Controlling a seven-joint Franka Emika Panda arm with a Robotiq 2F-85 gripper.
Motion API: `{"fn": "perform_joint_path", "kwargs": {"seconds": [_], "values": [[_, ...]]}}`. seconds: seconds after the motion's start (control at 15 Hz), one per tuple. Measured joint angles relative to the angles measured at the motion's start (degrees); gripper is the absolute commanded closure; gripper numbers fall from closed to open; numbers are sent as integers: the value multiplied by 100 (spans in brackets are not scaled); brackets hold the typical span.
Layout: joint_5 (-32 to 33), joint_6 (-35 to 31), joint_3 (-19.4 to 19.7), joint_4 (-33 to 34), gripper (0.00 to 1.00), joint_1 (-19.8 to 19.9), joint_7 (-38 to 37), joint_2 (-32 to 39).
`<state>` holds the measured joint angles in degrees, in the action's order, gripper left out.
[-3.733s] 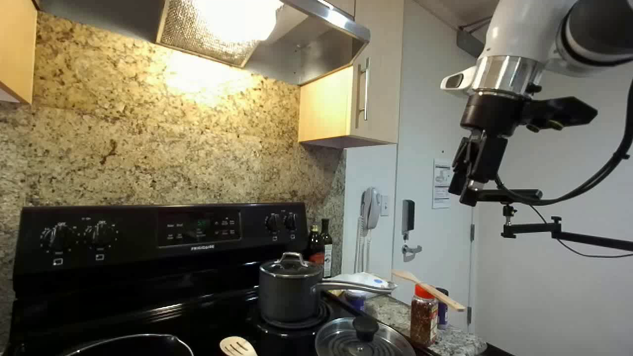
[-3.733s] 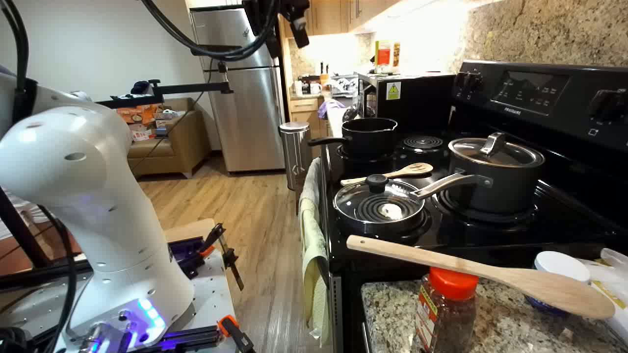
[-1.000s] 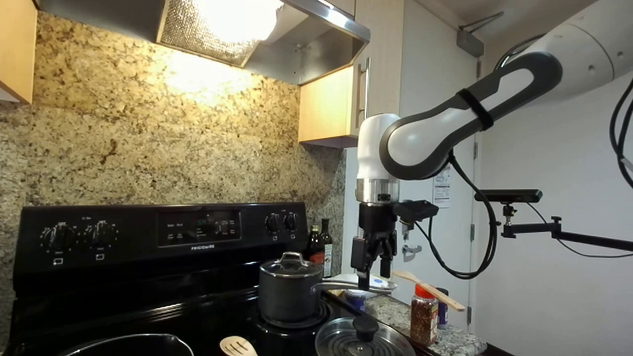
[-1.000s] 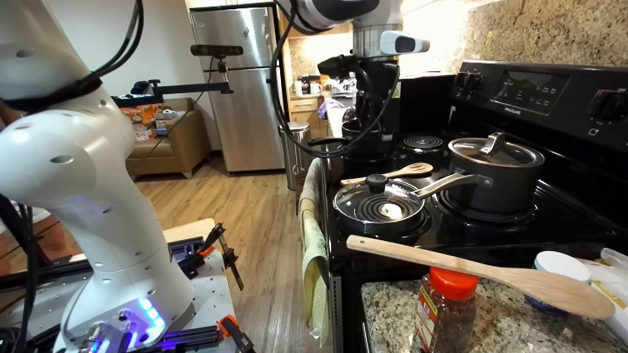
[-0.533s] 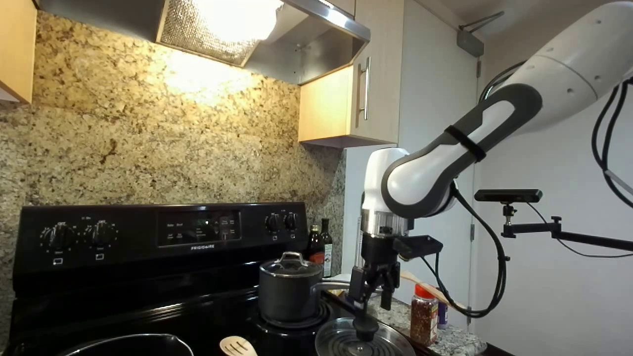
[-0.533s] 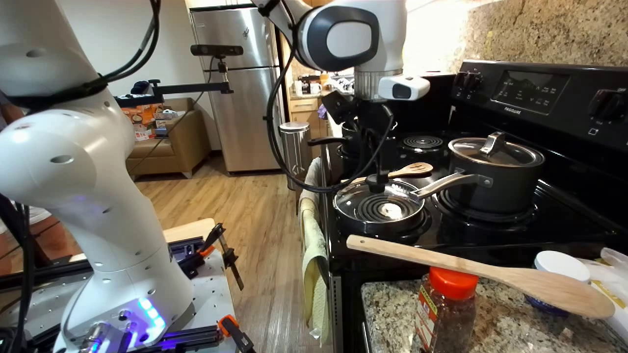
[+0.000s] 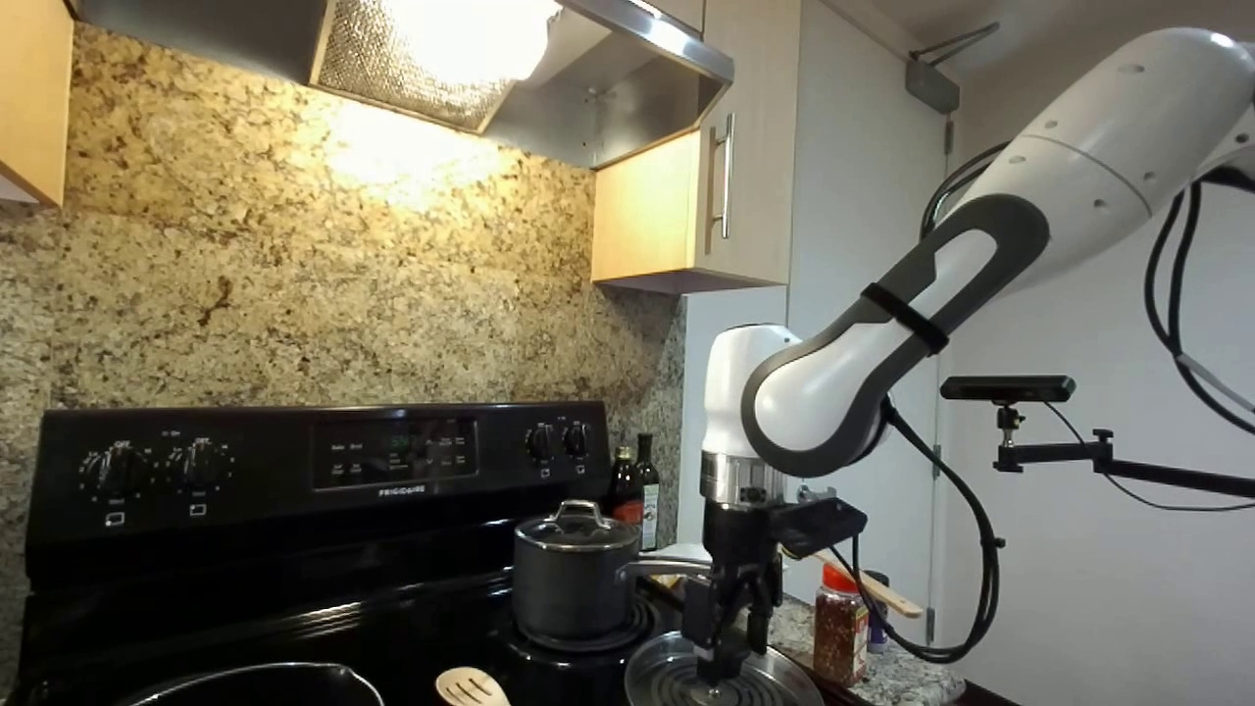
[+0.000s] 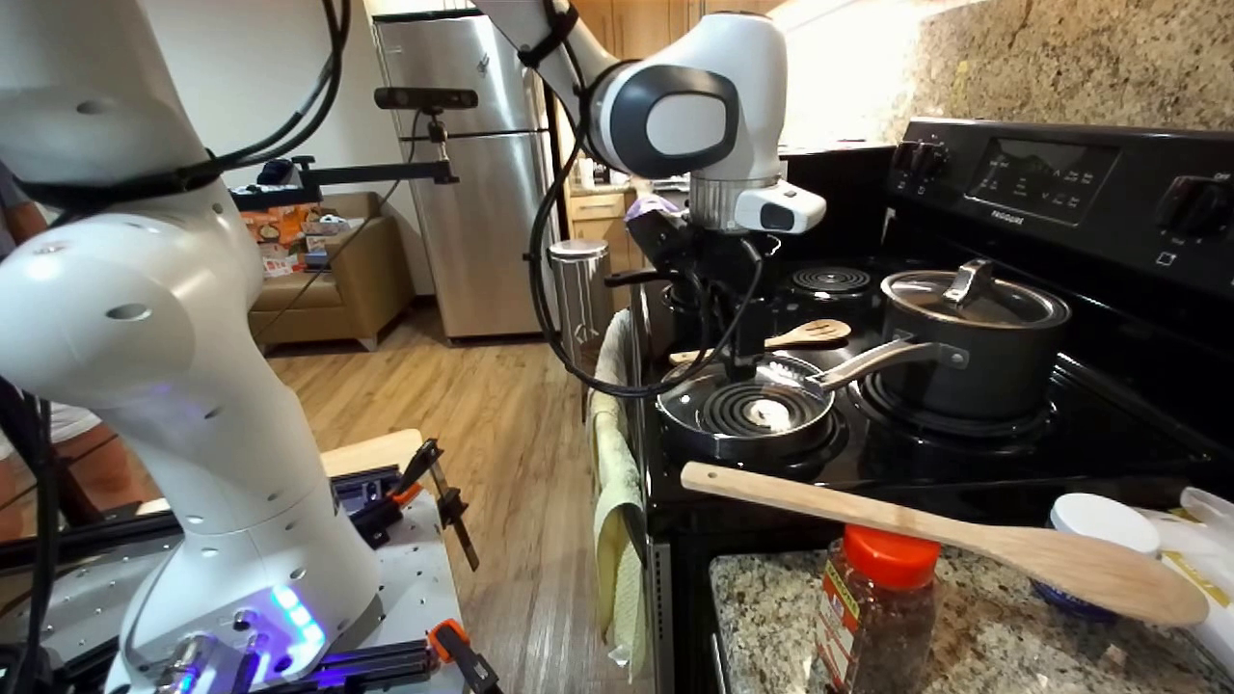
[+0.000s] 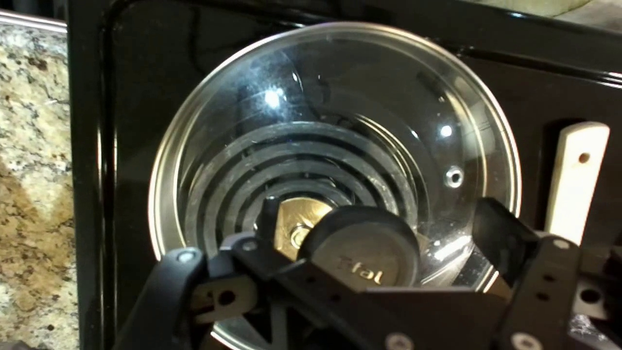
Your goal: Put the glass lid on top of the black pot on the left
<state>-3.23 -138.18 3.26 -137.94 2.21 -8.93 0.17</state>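
The glass lid [image 8: 762,410] is clear, with a shiny metal rim and a dark round knob [image 9: 364,248]. It lies on the near burner, and the coil shows through it. It also shows in an exterior view [image 7: 775,677]. My gripper [image 7: 730,652] points down over it. In the wrist view the gripper [image 9: 381,214] is open, with one finger [image 9: 268,221] on each side of the knob and a wide gap on the right. The black pot [image 7: 265,686] stands at the stove's left, mostly cut off there; elsewhere its handle [image 8: 631,278] shows and my gripper hides most of it.
A tall grey pot [image 8: 974,361] with its own lid stands behind, its handle [image 8: 882,361] reaching close to the glass lid. A slotted wooden spoon [image 8: 815,333] lies between lid and black pot. A wooden spatula [image 8: 925,520] rests on a red-capped jar [image 8: 892,559].
My arm has swung in from the upper right to over the stove, then come down until the fingers are beside the lid's knob. The lid and pots have not moved.
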Motion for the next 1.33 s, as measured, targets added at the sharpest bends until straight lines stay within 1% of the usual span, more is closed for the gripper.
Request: {"fn": "perform_joint_path", "kwargs": {"seconds": [0.07, 0.47, 0.53, 0.6, 0.8, 0.93, 1.33], "values": [[36, 0, -23, 31, 27, -29, -1, 37], [313, 72, -69, 232, 66, -44, -35, 203], [325, 84, -66, 247, 69, -43, -35, 216], [327, 104, -65, 261, 70, -42, -35, 236], [334, 133, -59, 277, 82, -38, -35, 308], [348, 172, -55, 290, 84, -36, -35, 310], [390, 202, -62, 293, 83, -41, -35, 310]]}}
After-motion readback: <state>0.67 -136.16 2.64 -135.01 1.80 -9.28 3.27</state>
